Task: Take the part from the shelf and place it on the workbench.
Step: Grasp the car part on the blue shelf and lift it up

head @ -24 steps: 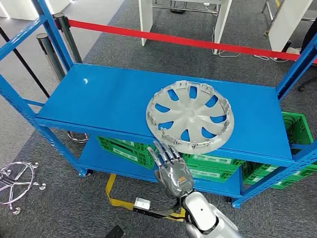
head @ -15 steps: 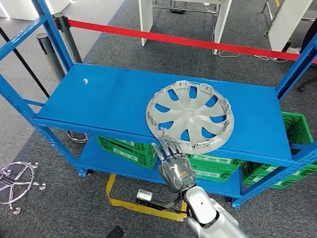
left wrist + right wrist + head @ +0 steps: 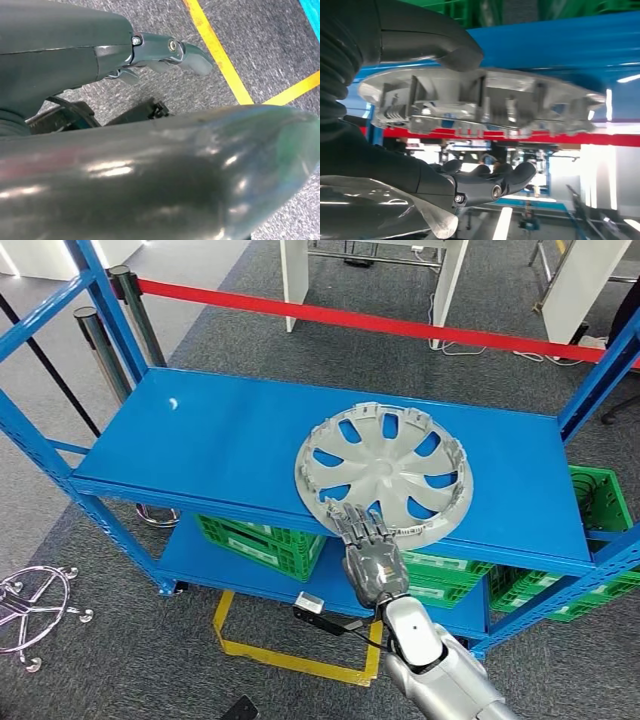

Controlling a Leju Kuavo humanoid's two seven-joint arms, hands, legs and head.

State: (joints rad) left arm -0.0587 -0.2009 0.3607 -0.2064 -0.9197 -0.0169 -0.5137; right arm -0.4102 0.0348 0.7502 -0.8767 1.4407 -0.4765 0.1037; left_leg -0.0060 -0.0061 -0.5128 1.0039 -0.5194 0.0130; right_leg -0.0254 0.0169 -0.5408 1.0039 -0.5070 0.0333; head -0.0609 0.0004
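- At the near edge of the shelf (image 3: 226, 440), my right hand (image 3: 370, 550) reaches in with its fingers (image 3: 361, 524) stretched forward over the rim of the part (image 3: 383, 476), holding nothing.
- From the right wrist view, the part's rim (image 3: 482, 102) sits in the gap between my thumb (image 3: 433, 42) and my darker fingers (image 3: 490, 182); neither side clearly presses on it, so I judge the grasp not yet made.
- My left hand (image 3: 166, 50) hangs low over grey carpet and yellow floor tape; whether it is spread or curled I cannot tell.
- My right hand is by far the nearer one, and the part lies straight ahead of it, overhanging the shelf's near edge a little.
- Being round, the part has no long axis; it lies flat, face down, toward the right end of the shelf.
- It looks like a silver-grey plastic wheel cover: thin, stiff, with curved spokes, open windows, and small clips around the rim.
- Smooth blue painted metal carries it, so I expect it to slide easily.
- Below it, green slatted crates (image 3: 256, 540) sit on the lower shelf.
- Beyond the shelf's far edge, a red barrier belt (image 3: 362, 320) crosses grey carpet.
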